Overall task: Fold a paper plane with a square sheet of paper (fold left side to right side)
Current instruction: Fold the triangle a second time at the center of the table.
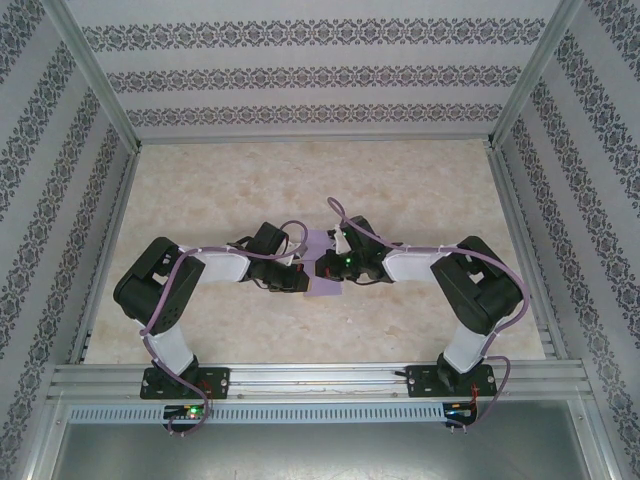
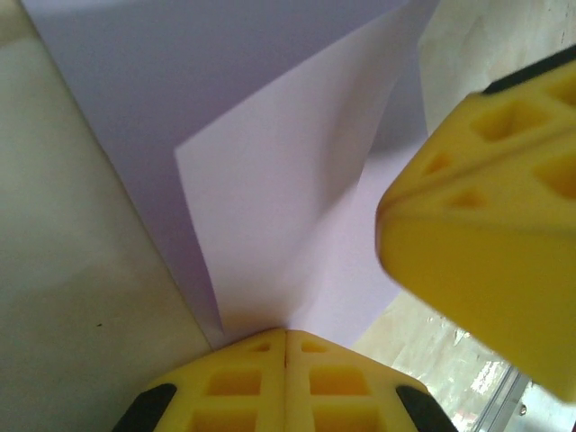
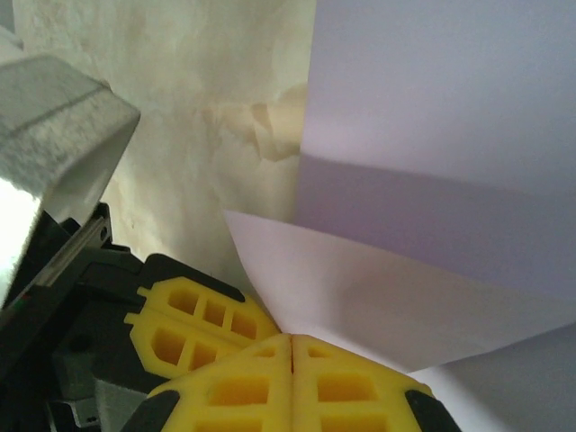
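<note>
Pinching the lilac sheet (image 2: 270, 207), your left gripper (image 2: 285, 346) and right gripper (image 3: 292, 351) are both clamped shut. Diverge, and it could tear.

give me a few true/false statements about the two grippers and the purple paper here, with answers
1. The left gripper is shut on the square sheet of paper. True.
2. The right gripper hangs open, away from the paper. False: it is shut, pinching a raised fold of the paper.
3. The paper lies fully flat on the table. False: part of it is lifted and bent over the rest.
4. The two grippers are close together near the middle of the table. True.
5. The paper is green. False: it is light purple.
</note>
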Tool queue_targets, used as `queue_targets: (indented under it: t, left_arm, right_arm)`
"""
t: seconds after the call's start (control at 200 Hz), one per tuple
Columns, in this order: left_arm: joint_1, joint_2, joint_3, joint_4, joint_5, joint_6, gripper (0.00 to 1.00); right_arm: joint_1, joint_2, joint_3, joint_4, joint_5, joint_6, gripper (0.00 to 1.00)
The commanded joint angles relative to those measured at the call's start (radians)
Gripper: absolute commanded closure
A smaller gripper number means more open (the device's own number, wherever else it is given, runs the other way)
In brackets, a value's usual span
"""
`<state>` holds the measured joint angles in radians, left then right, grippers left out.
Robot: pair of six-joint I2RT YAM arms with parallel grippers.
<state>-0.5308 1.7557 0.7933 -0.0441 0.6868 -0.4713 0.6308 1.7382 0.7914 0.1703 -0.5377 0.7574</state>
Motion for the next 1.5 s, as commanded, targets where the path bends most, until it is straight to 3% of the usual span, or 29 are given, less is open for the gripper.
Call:
queue_targets:
  t: [0.0,0.685,1.494]
  left_arm:
    - [-0.023,0.034,-0.021,-0.113,-0.110,0.031,0.96]
    - [-0.031,0.051,-0.012,-0.182,-0.179,0.002,0.97]
    - [-0.031,0.079,-0.031,-0.172,-0.181,-0.010,0.97]
  right_arm:
    - [0.011,0.028,-0.009,0.042,0.018,0.012,1.00]
    - [-0.004,0.092,-0.017,0.013,0.087,-0.019,1.00]
    - [-0.174,0.083,-0.018,-0.025,0.110,-0.094,1.00]
